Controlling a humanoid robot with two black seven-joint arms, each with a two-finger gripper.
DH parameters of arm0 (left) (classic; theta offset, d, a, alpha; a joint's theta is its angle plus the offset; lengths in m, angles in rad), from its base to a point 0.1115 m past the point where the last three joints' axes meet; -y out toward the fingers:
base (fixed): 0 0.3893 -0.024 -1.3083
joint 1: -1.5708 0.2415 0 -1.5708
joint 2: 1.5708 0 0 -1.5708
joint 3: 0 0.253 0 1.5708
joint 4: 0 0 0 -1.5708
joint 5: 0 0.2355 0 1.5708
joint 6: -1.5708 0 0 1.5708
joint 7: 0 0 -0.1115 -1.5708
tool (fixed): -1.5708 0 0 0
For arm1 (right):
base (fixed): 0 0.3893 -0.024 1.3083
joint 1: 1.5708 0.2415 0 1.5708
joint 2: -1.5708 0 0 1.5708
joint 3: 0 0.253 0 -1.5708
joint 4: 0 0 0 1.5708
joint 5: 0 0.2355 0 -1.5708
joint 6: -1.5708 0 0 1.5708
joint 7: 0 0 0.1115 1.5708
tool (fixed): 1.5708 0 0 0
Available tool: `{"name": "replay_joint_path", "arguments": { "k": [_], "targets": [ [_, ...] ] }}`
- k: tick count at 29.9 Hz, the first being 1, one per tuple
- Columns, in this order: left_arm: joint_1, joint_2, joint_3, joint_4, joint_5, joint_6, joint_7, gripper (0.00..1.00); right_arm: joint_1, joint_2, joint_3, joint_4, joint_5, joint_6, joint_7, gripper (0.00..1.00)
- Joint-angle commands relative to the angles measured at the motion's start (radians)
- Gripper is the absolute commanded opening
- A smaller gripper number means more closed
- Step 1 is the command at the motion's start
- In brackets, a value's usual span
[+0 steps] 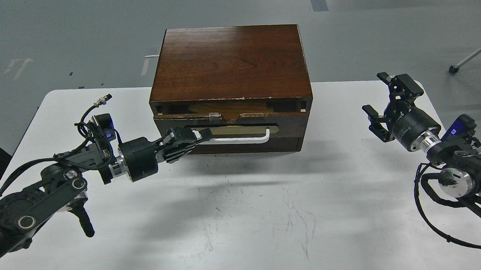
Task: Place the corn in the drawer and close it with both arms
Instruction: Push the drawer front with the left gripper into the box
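Head view: sitting at the far middle of the white table (105, 251), the dark brown wooden box (229, 58), its drawer (232, 133) nearly shut, fronted by a white bar handle (245, 139). Reaching in from the left, the left gripper (201, 135), fingers shut, against the drawer front by the handle's left end. Hovering well apart on the right, the right gripper (376, 103), fingers spread, holding nothing. Not showing anywhere: the corn.

Free room on a white table (237, 218) before a wooden box (229, 60).
The drawer (232, 129) front's left end is occupied by the left gripper (201, 136) at its handle (245, 139); bare table is seen in front and right.
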Motion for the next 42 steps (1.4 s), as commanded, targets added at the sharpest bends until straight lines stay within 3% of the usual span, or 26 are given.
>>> {"name": "replay_joint_path", "arguments": {
  "k": [1, 25, 42],
  "targets": [
    [-0.008, -0.011, 0.000, 0.014, 0.000, -0.001, 0.000, 0.00, 0.000, -0.001, 0.001, 0.000, 0.000, 0.000, 0.000, 0.99],
    [-0.048, -0.025, 0.002, 0.065, -0.028, 0.005, 0.000, 0.00, -0.003, -0.002, 0.006, 0.000, 0.000, 0.000, 0.000, 0.99],
    [-0.049, -0.038, 0.012, 0.068, -0.054, 0.073, 0.000, 0.00, -0.005, -0.007, 0.008, 0.002, 0.000, 0.000, 0.000, 0.99]
  ]
}}
